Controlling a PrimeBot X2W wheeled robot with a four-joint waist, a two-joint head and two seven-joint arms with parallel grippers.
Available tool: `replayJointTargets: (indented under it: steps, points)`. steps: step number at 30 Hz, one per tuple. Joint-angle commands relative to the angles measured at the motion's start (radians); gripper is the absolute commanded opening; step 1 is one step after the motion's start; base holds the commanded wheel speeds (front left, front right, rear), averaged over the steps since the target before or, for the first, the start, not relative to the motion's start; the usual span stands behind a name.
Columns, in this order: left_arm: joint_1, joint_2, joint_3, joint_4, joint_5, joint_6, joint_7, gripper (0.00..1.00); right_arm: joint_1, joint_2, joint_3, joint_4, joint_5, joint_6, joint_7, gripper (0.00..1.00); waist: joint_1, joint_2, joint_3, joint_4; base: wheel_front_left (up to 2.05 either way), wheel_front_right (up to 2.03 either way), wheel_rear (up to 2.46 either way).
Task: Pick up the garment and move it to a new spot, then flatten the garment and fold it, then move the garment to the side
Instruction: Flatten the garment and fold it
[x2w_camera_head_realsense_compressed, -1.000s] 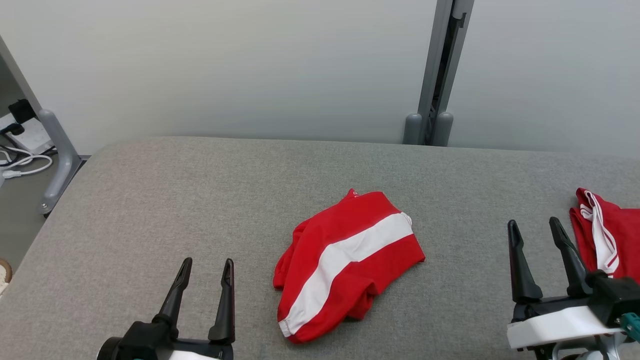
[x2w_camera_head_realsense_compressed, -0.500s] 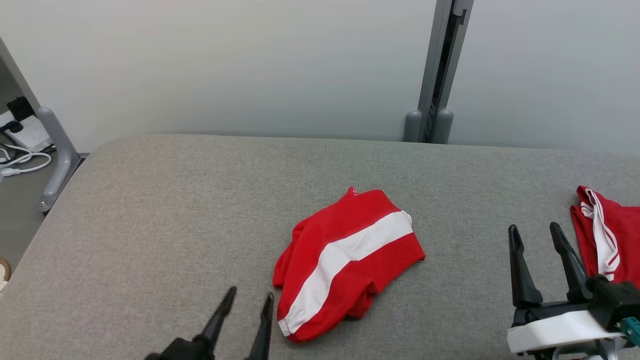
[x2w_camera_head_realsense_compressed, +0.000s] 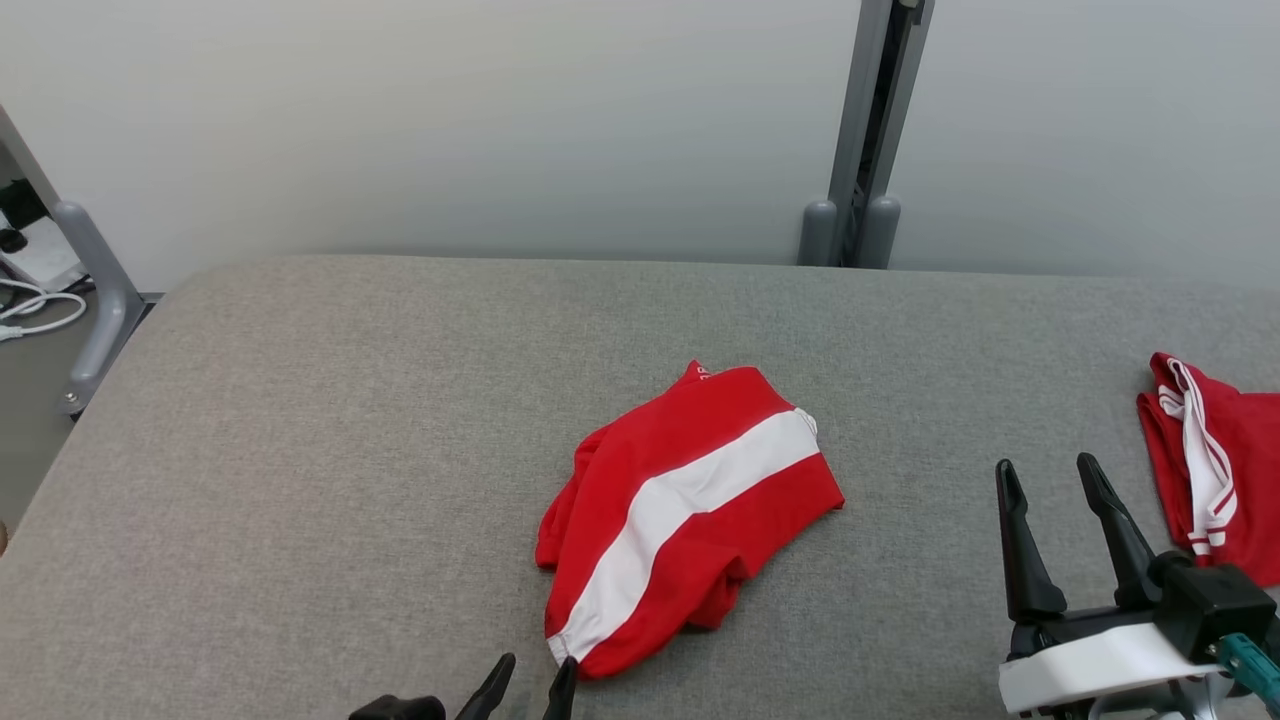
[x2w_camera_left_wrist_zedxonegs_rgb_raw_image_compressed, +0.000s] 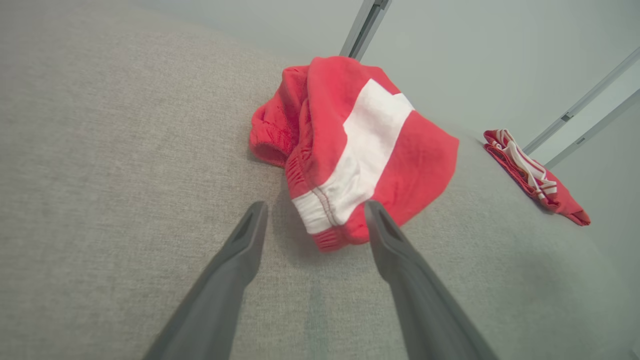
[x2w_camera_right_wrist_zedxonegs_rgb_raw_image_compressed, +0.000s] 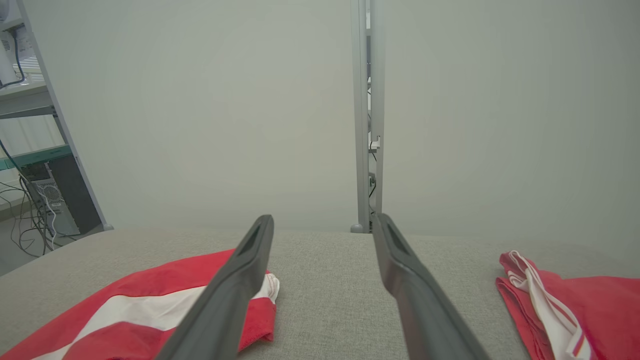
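Left gripper (x2w_camera_head_realsense_compressed: 535, 680) sits low at the near edge of the grey fabric-covered table (x2w_camera_head_realsense_compressed: 300, 400), fingers wide. Its tips are either side of the near hem of the crumpled red fabric garment with a broad white stripe (x2w_camera_head_realsense_compressed: 690, 510); can't tell if they touch. The garment lies bunched about mid-table. Right gripper (x2w_camera_head_realsense_compressed: 1047, 480) is toward the near right corner, fingers wide, holding nothing. A folded red garment with white trim (x2w_camera_head_realsense_compressed: 1215, 470) lies at the right edge.

Crumpled red-white garment (x2w_camera_head_realsense_compressed: 690, 515) on grey table (x2w_camera_head_realsense_compressed: 300, 450)
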Motion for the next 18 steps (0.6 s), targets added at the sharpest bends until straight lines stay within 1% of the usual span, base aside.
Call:
replayJointTargets:
  steps: [1,4,7,13,15,18]
  points:
    - [-0.024,0.005,-0.004,0.009,-0.015,-0.005,-0.005,1.00,-0.013,-0.005,-0.001,-0.001,-0.006,0.000,-0.005,1.00,0.0000,-0.0001,0.006,-0.005,0.00,0.00,0.00]
    - [-0.056,0.005,-0.027,0.045,-0.062,-0.007,-0.011,1.00,-0.015,-0.005,-0.003,0.000,-0.007,0.000,-0.005,1.00,0.0000,-0.0001,0.017,-0.012,0.00,0.00,0.00]
    - [-0.084,0.005,-0.046,0.081,-0.085,-0.006,-0.019,1.00,-0.021,-0.005,-0.003,0.000,-0.011,0.000,-0.005,1.00,0.0000,-0.0001,0.025,-0.019,0.00,0.00,0.00]
    - [-0.130,0.005,-0.070,0.170,-0.135,0.008,-0.021,1.00,-0.026,-0.005,0.006,0.000,-0.013,0.000,-0.006,1.00,0.0000,-0.0001,0.037,-0.029,0.00,0.00,0.00]
    - [-0.139,0.005,-0.077,0.188,-0.154,0.006,-0.024,1.00,-0.028,-0.005,0.010,0.000,-0.013,0.000,-0.005,1.00,0.0000,-0.0001,0.042,-0.031,0.00,0.00,0.00]
    - [-0.153,0.005,-0.087,0.204,-0.210,0.000,-0.026,1.00,-0.028,-0.005,0.009,0.002,-0.012,0.000,-0.005,1.00,0.0000,-0.0001,0.047,-0.031,0.00,0.00,0.00]
